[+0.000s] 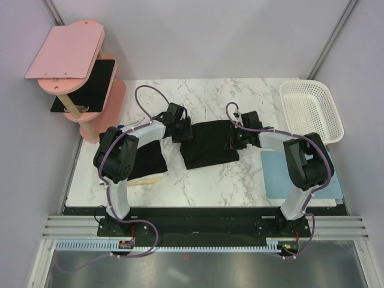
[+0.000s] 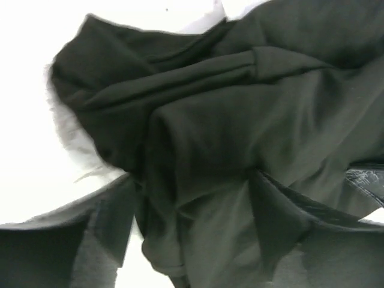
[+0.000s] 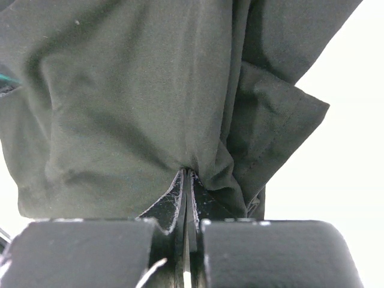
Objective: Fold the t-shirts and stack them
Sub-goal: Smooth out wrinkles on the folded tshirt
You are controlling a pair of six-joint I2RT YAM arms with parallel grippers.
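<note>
A black t-shirt [image 1: 207,147] lies bunched at the middle of the marble table [image 1: 210,186]. My left gripper [image 1: 180,129] is at its left upper end. In the left wrist view the t-shirt [image 2: 240,120] covers the middle and right of the frame, and the gripper [image 2: 191,180] has its jaws apart with folds of cloth lying between the fingers [image 2: 282,222]. My right gripper [image 1: 234,139] is at the shirt's right edge. In the right wrist view it [image 3: 187,171] is shut on a pinch of the t-shirt [image 3: 132,102]. A second black t-shirt [image 1: 144,159] lies under the left arm. No print shows.
A light blue mat [image 1: 282,174] lies at the right under the right arm. A white basket [image 1: 312,111] stands at the back right. A pink tiered stand [image 1: 72,57] with a black board [image 1: 90,84] is at the back left. A thin tan stick [image 1: 144,180] lies near the second shirt.
</note>
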